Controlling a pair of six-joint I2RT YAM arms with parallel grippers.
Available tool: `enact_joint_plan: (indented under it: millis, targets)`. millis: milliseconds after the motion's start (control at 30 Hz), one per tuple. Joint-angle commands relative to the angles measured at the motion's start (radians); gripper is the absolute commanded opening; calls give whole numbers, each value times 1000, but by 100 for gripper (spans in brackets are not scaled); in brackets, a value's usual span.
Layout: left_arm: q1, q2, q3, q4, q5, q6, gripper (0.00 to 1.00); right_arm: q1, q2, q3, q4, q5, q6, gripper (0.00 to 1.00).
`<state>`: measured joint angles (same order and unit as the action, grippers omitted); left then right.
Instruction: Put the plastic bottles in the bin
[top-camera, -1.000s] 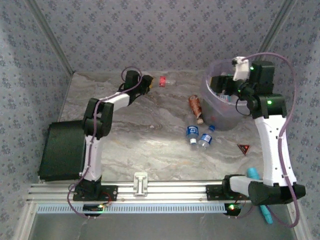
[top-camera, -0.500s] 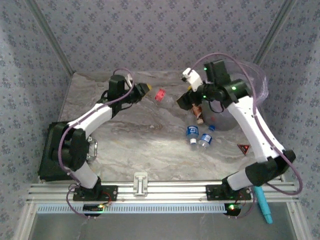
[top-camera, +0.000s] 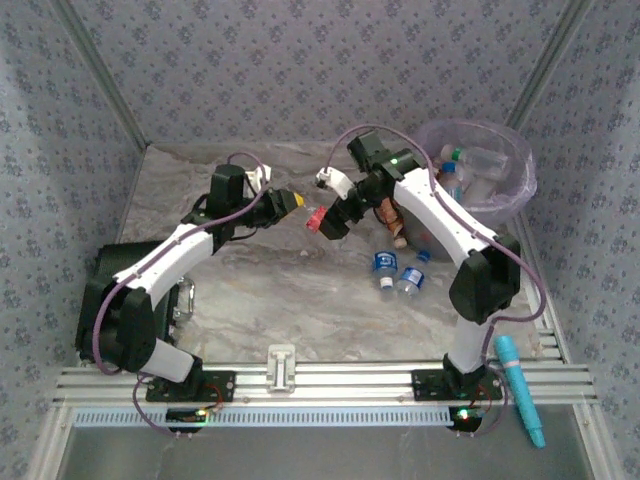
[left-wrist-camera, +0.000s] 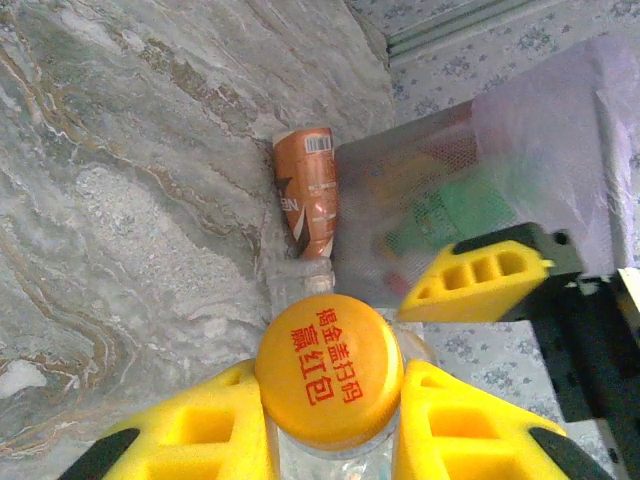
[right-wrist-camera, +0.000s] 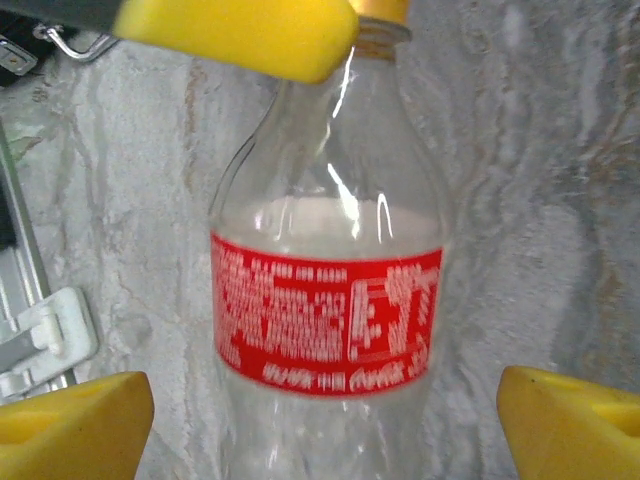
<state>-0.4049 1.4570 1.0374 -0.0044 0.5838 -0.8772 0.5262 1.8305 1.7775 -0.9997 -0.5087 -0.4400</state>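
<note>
My left gripper (left-wrist-camera: 328, 402) is shut on the neck of a clear plastic bottle with a red label (right-wrist-camera: 330, 310) and a yellow cap (left-wrist-camera: 328, 368), held above the table left of centre (top-camera: 314, 219). My right gripper (right-wrist-camera: 325, 400) is open, one finger (right-wrist-camera: 75, 425) on each side of that bottle's body without touching it; from above it sits at the bottle's base (top-camera: 332, 222). An orange-brown bottle (top-camera: 390, 212) lies beside the bin (top-camera: 505, 190), which holds several bottles. Two blue-labelled bottles (top-camera: 384, 268) (top-camera: 410, 281) lie near centre.
A black box (top-camera: 125, 300) sits at the table's left edge. A teal pen-like tool (top-camera: 520, 385) lies at the near right, past the rail. A white clamp (top-camera: 282, 365) sits on the front rail. Patterned walls close in the back and sides.
The right arm swung from over the bin leftwards to the bottle, its jaws widening. The left arm carried the red-labelled bottle nearer and upwards to meet it.
</note>
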Motion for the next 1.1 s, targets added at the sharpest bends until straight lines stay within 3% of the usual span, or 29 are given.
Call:
enact_joint_plan:
  millis: [0, 333, 500, 733, 933, 1067]
  targets:
    - [-12, 0, 42, 0, 24, 27, 25, 0, 17, 20, -9, -125, 39, 89]
    - [-20, 3, 41, 73, 12, -15, 24, -20, 64, 18, 11, -217, 88, 77]
    - [-26, 0, 42, 102, 11, -34, 24, -17, 86, 33, 5, -211, 88, 77]
    - [-26, -9, 47, 90, 2, -22, 24, -29, 83, 48, 5, -226, 101, 64]
    - [-26, -27, 35, 93, -22, -14, 46, -56, 36, 65, 25, -214, 153, 56]
    - [-11, -70, 18, 79, -56, -6, 67, -87, -21, 86, 27, -179, 206, 54]
